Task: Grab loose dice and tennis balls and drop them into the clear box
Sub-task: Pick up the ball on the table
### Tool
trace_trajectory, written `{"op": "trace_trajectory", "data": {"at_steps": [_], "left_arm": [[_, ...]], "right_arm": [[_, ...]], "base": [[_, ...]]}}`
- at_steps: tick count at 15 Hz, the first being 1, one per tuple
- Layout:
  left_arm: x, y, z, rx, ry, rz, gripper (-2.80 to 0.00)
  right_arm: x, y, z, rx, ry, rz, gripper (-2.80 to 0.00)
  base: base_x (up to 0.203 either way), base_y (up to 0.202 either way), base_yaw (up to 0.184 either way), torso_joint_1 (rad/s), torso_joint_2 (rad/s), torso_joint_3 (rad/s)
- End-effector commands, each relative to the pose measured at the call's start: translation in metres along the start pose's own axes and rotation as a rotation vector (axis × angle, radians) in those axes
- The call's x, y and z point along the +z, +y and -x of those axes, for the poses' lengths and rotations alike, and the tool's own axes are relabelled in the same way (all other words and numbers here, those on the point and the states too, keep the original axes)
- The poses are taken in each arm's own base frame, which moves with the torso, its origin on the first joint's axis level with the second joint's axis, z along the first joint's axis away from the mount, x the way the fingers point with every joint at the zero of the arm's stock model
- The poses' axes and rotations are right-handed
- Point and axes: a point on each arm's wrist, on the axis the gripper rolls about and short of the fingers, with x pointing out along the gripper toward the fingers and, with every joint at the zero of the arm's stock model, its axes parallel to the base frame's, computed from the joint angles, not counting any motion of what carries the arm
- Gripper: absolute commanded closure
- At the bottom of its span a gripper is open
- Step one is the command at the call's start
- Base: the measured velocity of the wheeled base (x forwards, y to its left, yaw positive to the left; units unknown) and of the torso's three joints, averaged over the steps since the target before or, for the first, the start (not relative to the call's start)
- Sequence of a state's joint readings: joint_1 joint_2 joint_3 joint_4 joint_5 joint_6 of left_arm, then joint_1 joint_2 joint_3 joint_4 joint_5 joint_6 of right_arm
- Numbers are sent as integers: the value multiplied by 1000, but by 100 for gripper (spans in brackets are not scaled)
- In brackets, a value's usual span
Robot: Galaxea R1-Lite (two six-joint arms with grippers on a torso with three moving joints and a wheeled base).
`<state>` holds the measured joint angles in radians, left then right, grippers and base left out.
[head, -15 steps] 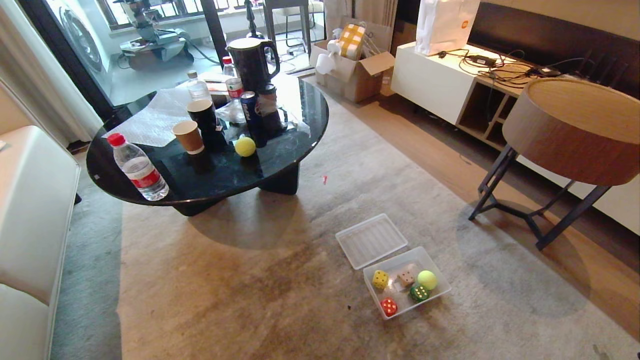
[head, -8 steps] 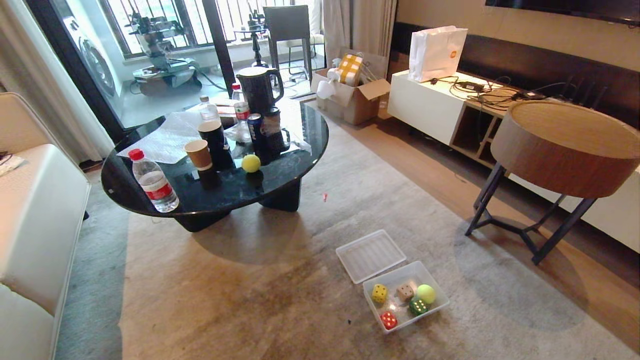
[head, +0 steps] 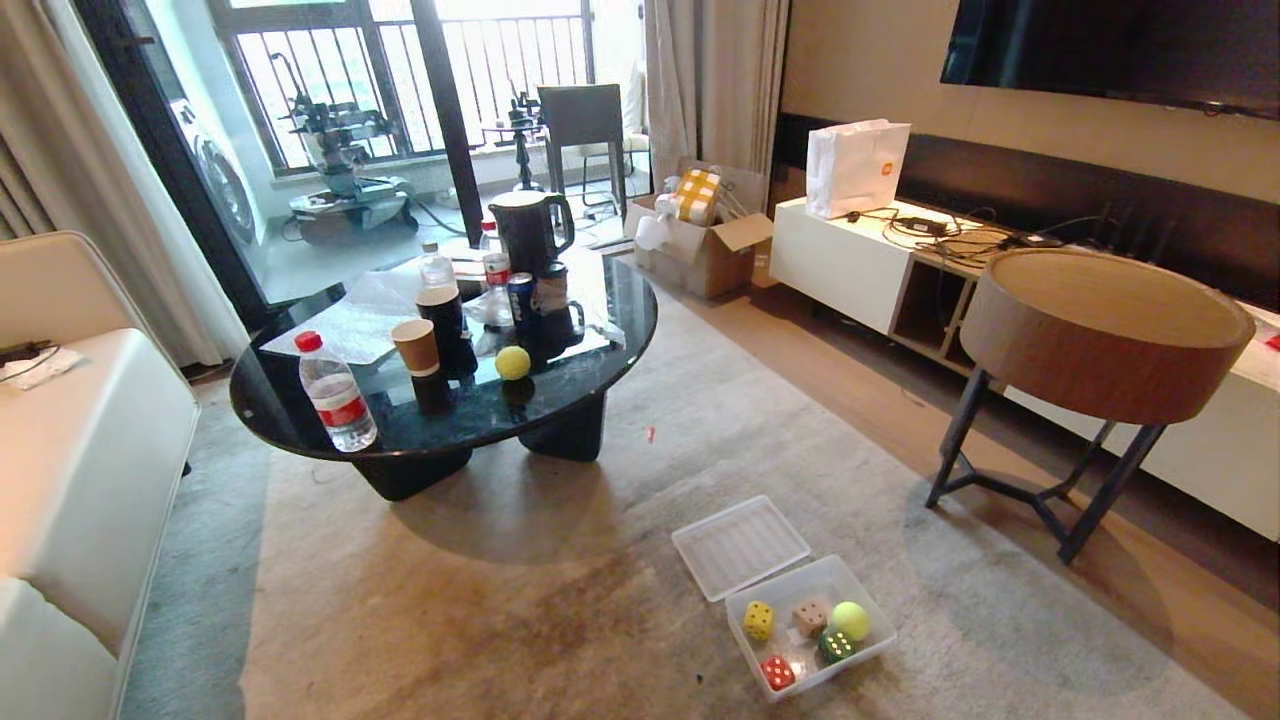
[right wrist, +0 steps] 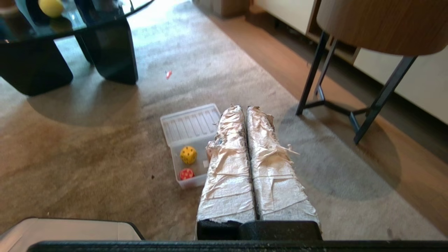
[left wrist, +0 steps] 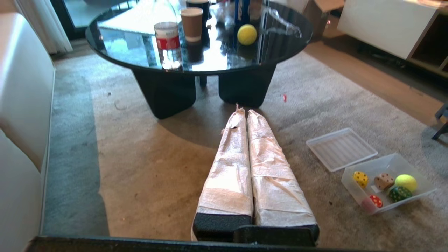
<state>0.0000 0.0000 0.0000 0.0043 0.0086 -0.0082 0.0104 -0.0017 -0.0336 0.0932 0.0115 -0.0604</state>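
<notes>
Left gripper (left wrist: 246, 112) and right gripper (right wrist: 245, 107): taped fingers pressed together, empty, above carpet.

Loose tennis ball (head: 513, 362) on black glass table (head: 590, 345), well apart from both.

Clear box (head: 868, 630) on carpet holds yellow die (head: 758, 620), tan die (head: 811, 616), red die (head: 777, 672), green die (head: 835, 646), second tennis ball (head: 851, 620). Ribbed lid (head: 740, 546) beside it.

Camera tilted up since earlier; things unmoved.

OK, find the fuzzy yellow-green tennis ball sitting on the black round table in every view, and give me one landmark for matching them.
Head view: the tennis ball on the table lies near the table's front edge, right of the brown paper cup.
Left wrist view: the ball sits near the top, above the shut tool tips.
Right wrist view: the ball is in the top left corner.
Shared landmark: the flat ribbed translucent lid on the carpet.
</notes>
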Motion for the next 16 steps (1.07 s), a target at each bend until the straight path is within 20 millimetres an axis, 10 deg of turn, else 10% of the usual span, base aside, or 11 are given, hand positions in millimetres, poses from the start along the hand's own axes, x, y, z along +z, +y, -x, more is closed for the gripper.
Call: {"op": "trace_trajectory", "data": {"at_steps": [1, 16], "left_arm": [[0, 0, 0, 1, -1, 0, 0], [0, 0, 0, 1, -1, -1, 0]], "right_arm": [[0, 0, 0, 1, 1, 1, 0], [0, 0, 0, 1, 0, 1, 0]], "base": [[0, 0, 0, 3, 3, 204], [0, 0, 0, 1, 1, 68]]}}
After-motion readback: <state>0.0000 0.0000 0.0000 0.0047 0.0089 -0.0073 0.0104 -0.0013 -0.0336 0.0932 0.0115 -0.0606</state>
